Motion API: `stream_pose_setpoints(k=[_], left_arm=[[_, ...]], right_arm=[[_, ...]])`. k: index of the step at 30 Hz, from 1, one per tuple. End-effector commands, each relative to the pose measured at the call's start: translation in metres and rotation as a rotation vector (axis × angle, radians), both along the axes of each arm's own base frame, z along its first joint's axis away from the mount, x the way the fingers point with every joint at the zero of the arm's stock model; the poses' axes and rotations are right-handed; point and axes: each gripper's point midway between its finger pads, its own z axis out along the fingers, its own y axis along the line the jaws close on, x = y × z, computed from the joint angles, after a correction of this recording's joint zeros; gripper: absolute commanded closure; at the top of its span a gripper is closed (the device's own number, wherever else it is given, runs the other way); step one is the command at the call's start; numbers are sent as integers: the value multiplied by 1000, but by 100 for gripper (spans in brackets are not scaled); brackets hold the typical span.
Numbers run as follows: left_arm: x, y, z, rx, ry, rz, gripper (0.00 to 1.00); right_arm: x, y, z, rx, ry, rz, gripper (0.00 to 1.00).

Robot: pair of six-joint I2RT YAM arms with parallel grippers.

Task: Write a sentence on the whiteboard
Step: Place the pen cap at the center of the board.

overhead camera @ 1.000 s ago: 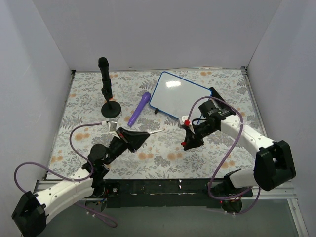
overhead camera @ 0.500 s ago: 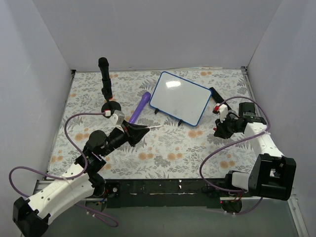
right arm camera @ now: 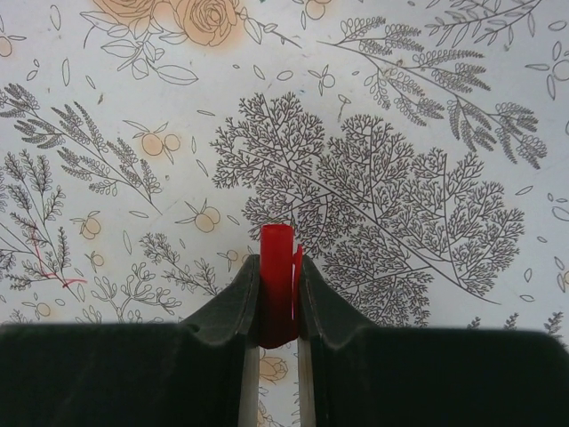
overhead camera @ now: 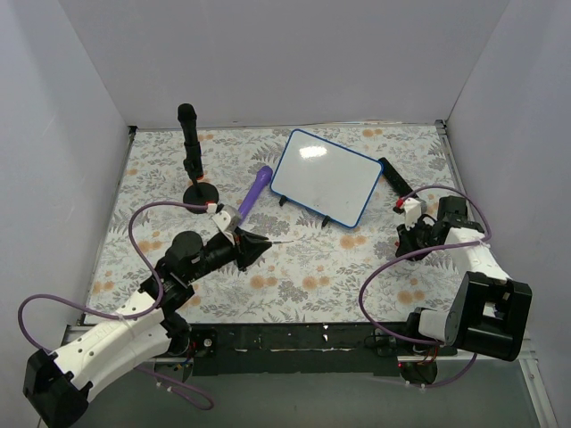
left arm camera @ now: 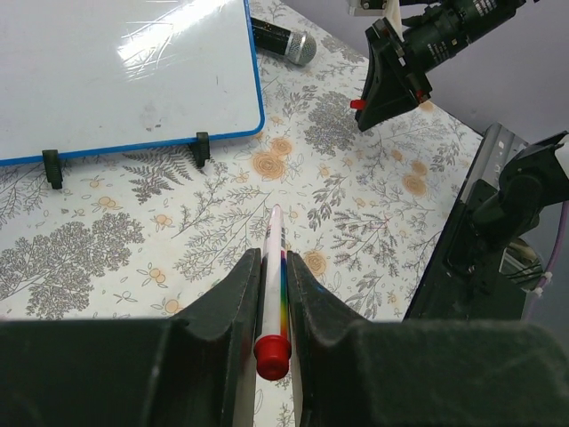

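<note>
Left jaws clamp a pen [left arm camera: 274, 258], tip near the board [overhead camera: 326, 178]; right jaws pinch a red cap [right arm camera: 276, 276] low over the tabletop [overhead camera: 303, 272]

- Left arm [overhead camera: 116, 334]: reaches from its base up and to the right, well above the table, wrist nearly level, ending in front of the whiteboard [overhead camera: 323, 176], off its left corner.
- Left gripper [overhead camera: 259, 245]: jaws clamped on a marker [left arm camera: 276, 240], tip pointing towards the whiteboard's near edge.
- Right arm [overhead camera: 473, 259]: folded back, elbow near its base, forearm angled up and left, wrist to the right of the whiteboard.
- Right gripper [right arm camera: 277, 267]: aimed down at the table, jaws pinched on a red cap [right arm camera: 276, 294].
</note>
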Motion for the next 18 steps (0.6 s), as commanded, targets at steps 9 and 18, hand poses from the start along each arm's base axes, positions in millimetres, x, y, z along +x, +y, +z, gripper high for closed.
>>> stream_pose_setpoints(k=[9, 18], left_arm=[[2, 4, 18, -21, -49, 16, 100], [3, 7, 21, -38, -54, 39, 100]], right_arm=[[-1, -2, 7, 43, -40, -25, 52], [1, 1, 28, 67, -124, -10, 47]])
